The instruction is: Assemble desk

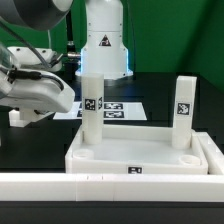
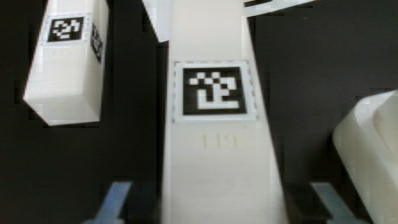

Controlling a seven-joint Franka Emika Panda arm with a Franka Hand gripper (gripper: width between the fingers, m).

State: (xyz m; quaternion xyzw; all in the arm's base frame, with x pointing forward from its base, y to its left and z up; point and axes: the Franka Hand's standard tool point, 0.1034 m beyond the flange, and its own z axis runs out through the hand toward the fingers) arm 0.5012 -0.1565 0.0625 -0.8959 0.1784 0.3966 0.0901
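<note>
The white desk panel [image 1: 150, 152] lies flat near the front, with two tagged white legs standing upright in its corner sockets. My gripper [image 1: 80, 100] reaches in sideways from the exterior view's left to a separate tagged leg. In the wrist view this leg [image 2: 217, 150] runs lengthwise between my fingers [image 2: 118, 200], and my gripper [image 2: 222, 202] is shut on it. The right leg [image 1: 184, 110] stands free, and another tagged block [image 2: 71, 60] shows beside the held one.
The marker board [image 1: 122, 108] lies behind the panel. A long white rail [image 1: 60, 186] edges the table in front. The robot base [image 1: 105, 40] stands at the back. A rounded white part [image 2: 370, 140] shows at the wrist view's edge.
</note>
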